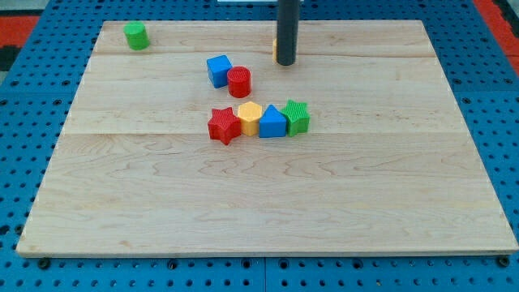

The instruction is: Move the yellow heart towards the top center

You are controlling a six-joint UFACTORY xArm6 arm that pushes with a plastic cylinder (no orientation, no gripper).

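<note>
Tip: my tip (pixel 285 62) rests near the wooden board's (pixel 162 203) top centre; the rod has no jaws.
Yellow heart: yellow block (pixel 276 49) mostly hidden behind my tip, touching it; shape unclear.
Blue cube (pixel 218 70): down-left of my tip, touching red cylinder (pixel 238 82).

Legible text, labels, brands, numbers, signs: none. The wooden board (pixel 268 203), the coloured blocks on it and the blue pegboard (pixel 24 113) around its edges carry no readable marking.
</note>
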